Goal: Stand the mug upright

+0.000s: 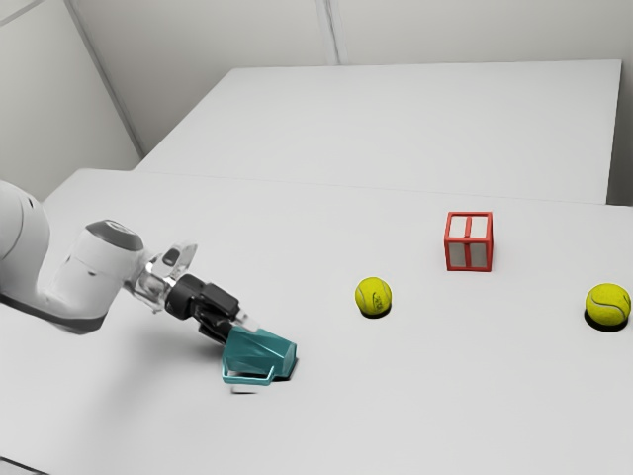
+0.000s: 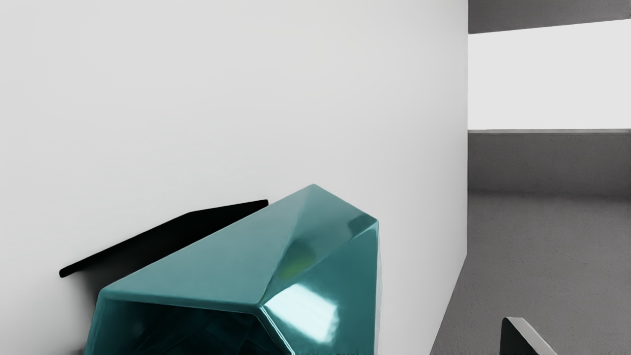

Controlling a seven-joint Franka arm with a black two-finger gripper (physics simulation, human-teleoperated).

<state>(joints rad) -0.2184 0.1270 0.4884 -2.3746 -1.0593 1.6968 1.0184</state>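
Mug on its side, your gripper open at its mouth

Exterior view: the teal mug (image 1: 259,354) lies on its side on the pale table (image 1: 396,396). Of the things on the surface, it is the farthest from the table's long far edge. Its base points toward the exterior view's right, its mouth toward your gripper (image 1: 231,323). The handle (image 1: 249,379) is on the side away from that far edge.

Pincer: wide, with nothing clasped. In the wrist view, one finger (image 2: 517,337) stands clear of the mug's wall, a gap between them. The other finger is hidden there, so you can't place it from that view. The mug's dark inside faces your wrist camera, and its faceted wall catches a bright reflection.

Others on the surface: a tennis ball sits just past the mug toward the exterior view's right, a little nearer the far edge; call it the middle ball (image 1: 374,296). The red-framed cube (image 1: 469,241) is the closest to the far edge. The outer ball (image 1: 607,305), also a tennis ball, is the farthest toward the exterior view's right, well apart from your gripper.
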